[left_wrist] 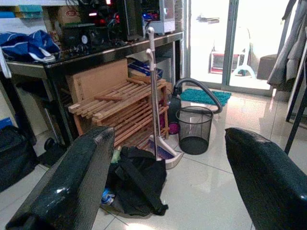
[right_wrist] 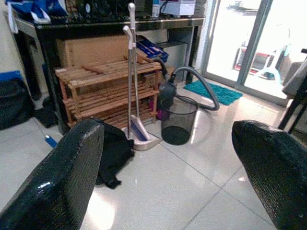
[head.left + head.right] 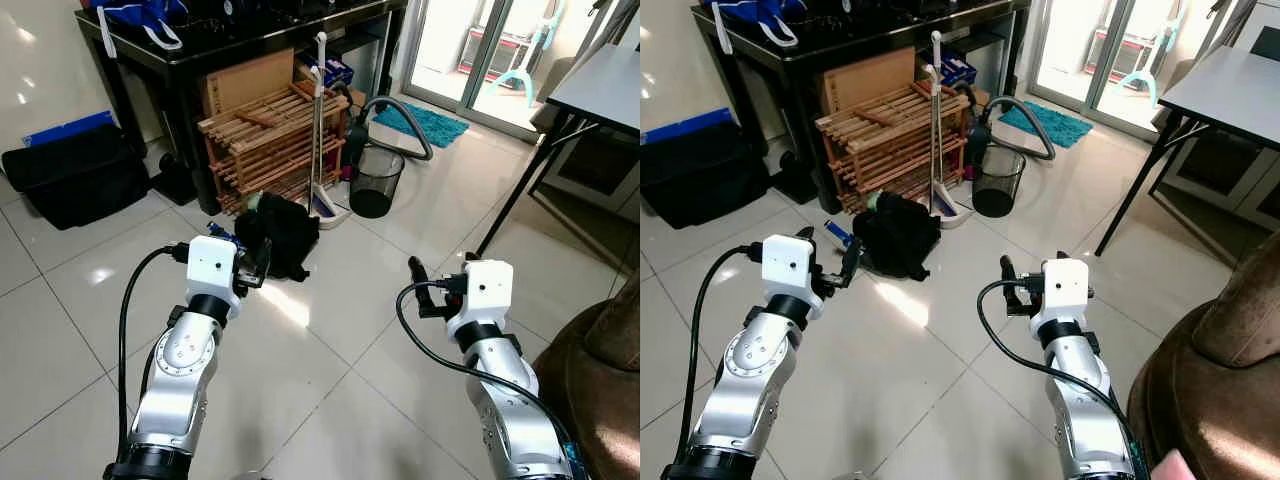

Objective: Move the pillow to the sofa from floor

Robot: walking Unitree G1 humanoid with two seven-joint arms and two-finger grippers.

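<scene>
Over the white tile floor both claws hover empty with fingers spread wide: left claw at 9 o'clock, just short of a black bag; right claw at 3. Brown sofa sits at 4 o'clock; the pillow cannot be made out for certain.

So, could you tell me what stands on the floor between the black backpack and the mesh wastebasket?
A long-handled dustpan set stands between the black backpack and the mesh wastebasket, clearest in the wrist views.
</scene>
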